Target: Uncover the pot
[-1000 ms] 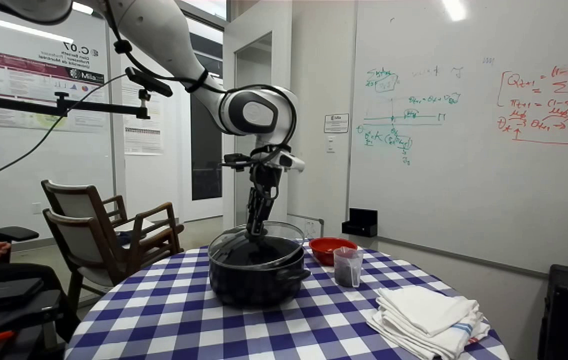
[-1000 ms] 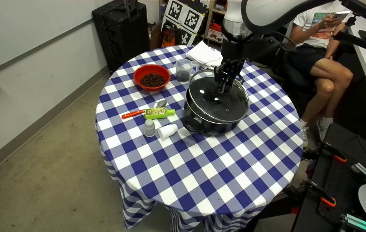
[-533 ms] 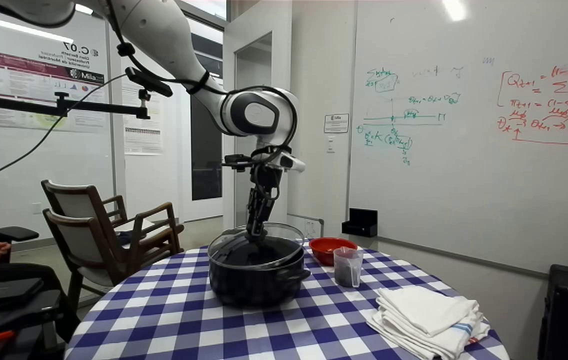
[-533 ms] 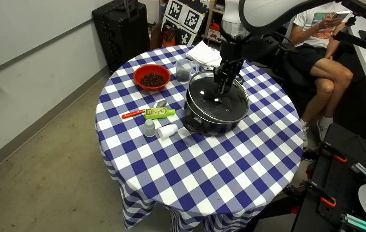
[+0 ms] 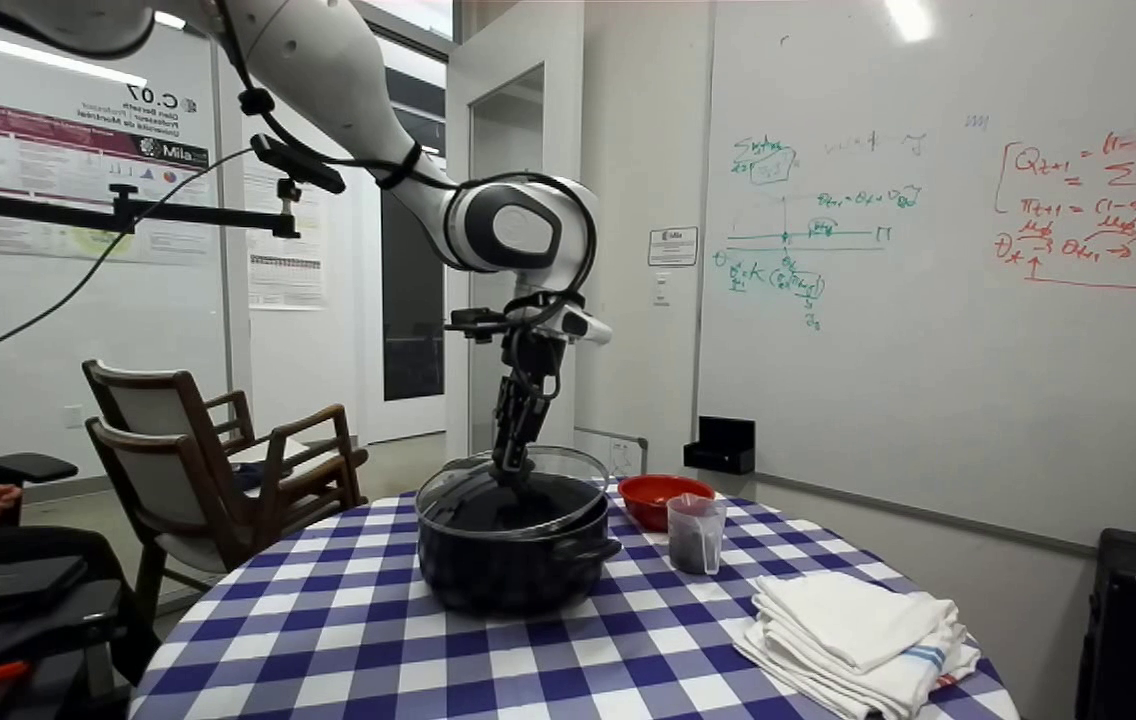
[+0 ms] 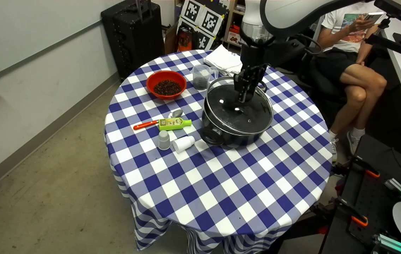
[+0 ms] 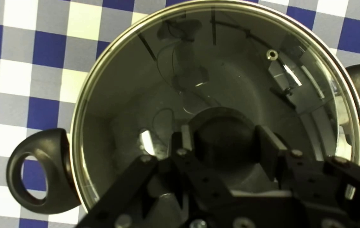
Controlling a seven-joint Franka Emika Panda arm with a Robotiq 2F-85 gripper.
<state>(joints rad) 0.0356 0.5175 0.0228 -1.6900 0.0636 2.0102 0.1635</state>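
The wide black pot [image 5: 513,575] stands on the checkered table in both exterior views [image 6: 234,140]. Its glass lid [image 6: 241,118] sits over it, and the lid looks tilted, its rim higher on one side. In the wrist view the lid [image 7: 230,72] fills the middle, with a pot handle [image 7: 48,177] at each side. My gripper [image 7: 222,142] has one finger on each side of the dark round knob [image 7: 226,133] and looks shut on it. In the exterior views the gripper [image 5: 513,462] reaches down onto the lid's middle [image 6: 244,98] and hides the knob.
A red bowl [image 6: 167,84] of dark beans and a clear measuring cup [image 6: 201,78] stand near the pot. Folded white towels [image 5: 853,630] lie at the table's edge. A green bottle [image 6: 174,123], an orange-handled utensil [image 6: 145,125] and two small cups [image 6: 184,144] lie beside the pot.
My arm has shifted very slightly. The lid's far rim stands a touch lower than one second ago. The pot and other objects have not moved.
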